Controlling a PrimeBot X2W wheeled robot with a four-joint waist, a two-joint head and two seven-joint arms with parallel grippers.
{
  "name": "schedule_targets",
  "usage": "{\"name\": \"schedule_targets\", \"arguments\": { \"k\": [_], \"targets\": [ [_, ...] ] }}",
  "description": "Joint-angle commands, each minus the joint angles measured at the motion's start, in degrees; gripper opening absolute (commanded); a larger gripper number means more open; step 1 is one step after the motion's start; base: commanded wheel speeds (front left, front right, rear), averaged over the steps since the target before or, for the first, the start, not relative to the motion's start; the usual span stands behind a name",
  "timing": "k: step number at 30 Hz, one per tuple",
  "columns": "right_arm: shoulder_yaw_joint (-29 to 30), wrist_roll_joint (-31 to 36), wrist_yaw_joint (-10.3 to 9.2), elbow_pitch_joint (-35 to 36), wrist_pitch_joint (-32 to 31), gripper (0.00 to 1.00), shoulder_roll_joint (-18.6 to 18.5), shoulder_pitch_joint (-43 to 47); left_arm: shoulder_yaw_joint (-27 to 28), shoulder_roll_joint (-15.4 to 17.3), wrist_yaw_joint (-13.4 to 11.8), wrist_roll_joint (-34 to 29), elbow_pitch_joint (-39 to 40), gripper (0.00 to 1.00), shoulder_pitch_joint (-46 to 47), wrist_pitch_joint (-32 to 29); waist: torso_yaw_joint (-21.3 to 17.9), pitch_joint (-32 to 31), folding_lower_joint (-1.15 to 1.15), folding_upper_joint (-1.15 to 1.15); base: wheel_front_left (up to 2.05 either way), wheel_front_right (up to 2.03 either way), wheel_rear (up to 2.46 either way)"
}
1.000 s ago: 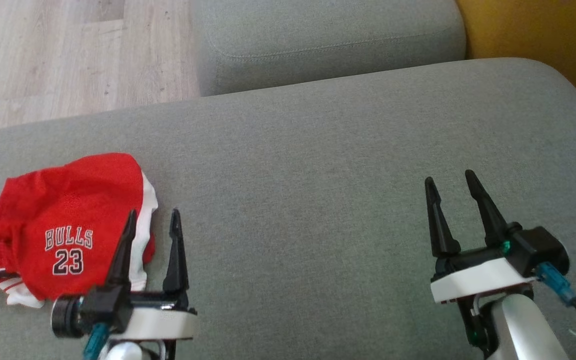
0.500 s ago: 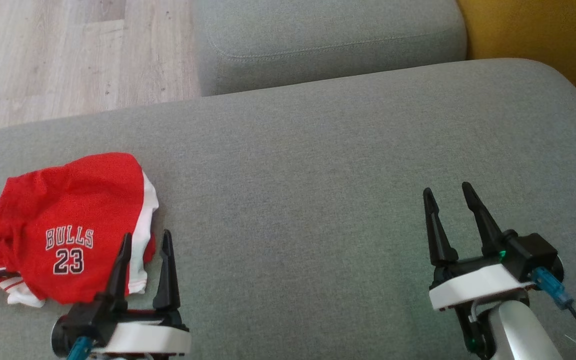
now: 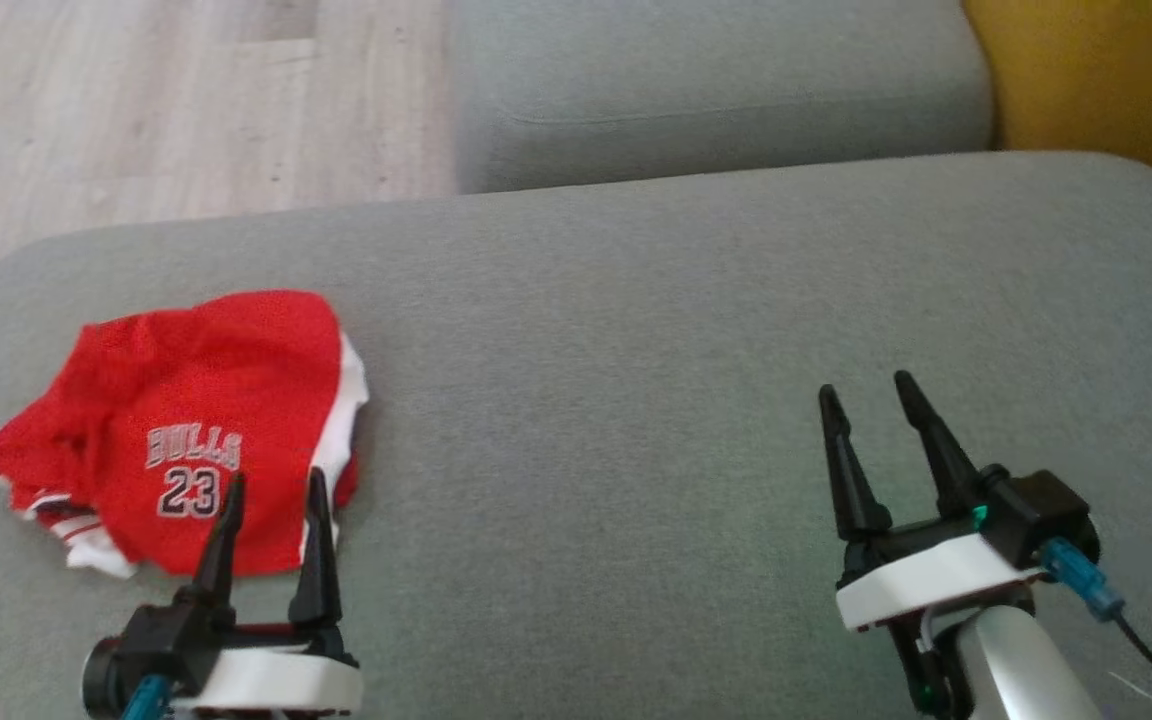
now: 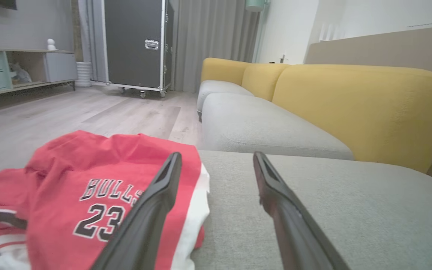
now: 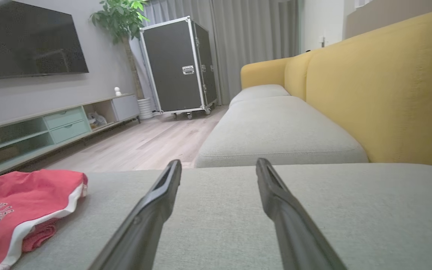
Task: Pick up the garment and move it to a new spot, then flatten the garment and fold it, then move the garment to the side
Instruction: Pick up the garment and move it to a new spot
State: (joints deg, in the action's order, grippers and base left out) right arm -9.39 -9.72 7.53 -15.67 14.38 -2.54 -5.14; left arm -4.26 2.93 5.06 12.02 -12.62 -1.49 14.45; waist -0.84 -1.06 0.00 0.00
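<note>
The wide grey seat cushion (image 3: 636, 330) carries everything. A second grey cushion (image 3: 716, 90) adjoins it beyond, with the yellow backrest (image 3: 1096, 90) to the right and pale wood floor (image 3: 136, 110) to the left. A black flight case (image 5: 180, 63) stands across the room. The red Bulls jersey (image 3: 206, 400) lies crumpled on the seat cushion's left part. The left fingers (image 3: 314, 550) are spread wide and empty at its near edge. The right fingers (image 3: 844, 460), equally wide and empty, hover well apart from the jersey over bare fabric.
</note>
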Motion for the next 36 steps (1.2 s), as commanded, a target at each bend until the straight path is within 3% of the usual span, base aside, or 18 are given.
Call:
{"name": "schedule_targets", "arguments": {
  "k": [1, 20, 27, 36],
  "targets": [
    [-1.75, -0.43, -0.04, 1.63, 0.62, 1.00, -0.33, -1.05, 2.28, -0.03, -0.14, -0.51, 1.52, 1.00, 2.54, 0.55, 1.61, -0.60, 0.00, 0.00, 0.00, 0.00, 0.00],
    [-8.89, -4.16, -0.04, 1.25, 0.62, 1.00, -0.33, 1.78, 6.77, -0.05, -0.28, -2.50, 1.84, 1.00, -1.40, 0.55, 14.61, -4.12, 0.00, 0.00, 0.00, 0.00, 0.00],
    [-10.34, -4.72, -0.04, 1.36, 0.62, 1.00, -0.33, 1.82, 8.56, 0.32, 0.42, -3.26, 1.89, 1.00, -1.37, 0.55, 15.00, -3.81, 0.00, 0.00, 0.00, 0.00, 0.00],
    [-10.40, -3.55, -0.04, 1.96, 0.62, 1.00, -0.33, -0.08, 6.42, 8.06, 1.93, -5.01, -2.88, 1.00, 8.51, -2.40, 12.48, 1.38, 0.00, 0.00, 0.00, 0.00, 0.00]
  ]
}}
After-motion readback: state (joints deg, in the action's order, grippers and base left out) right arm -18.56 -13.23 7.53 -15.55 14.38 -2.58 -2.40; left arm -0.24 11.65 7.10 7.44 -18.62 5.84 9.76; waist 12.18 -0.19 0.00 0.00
